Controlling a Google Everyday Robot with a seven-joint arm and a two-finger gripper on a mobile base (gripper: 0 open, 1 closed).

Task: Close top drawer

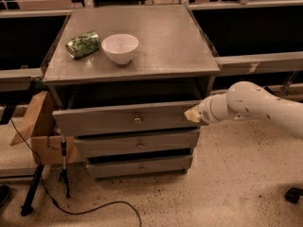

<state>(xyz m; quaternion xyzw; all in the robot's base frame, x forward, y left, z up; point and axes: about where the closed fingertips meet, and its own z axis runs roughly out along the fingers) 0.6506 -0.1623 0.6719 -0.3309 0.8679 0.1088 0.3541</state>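
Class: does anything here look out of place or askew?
The top drawer stands pulled out; the pincer sits at its right end. A green can lies on its side on the cabinet top.

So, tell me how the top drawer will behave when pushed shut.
The top drawer is wide, and the hand sits at one end of its front, so it may skew or bind. It looks stiff, probably sliding rather than flexing.
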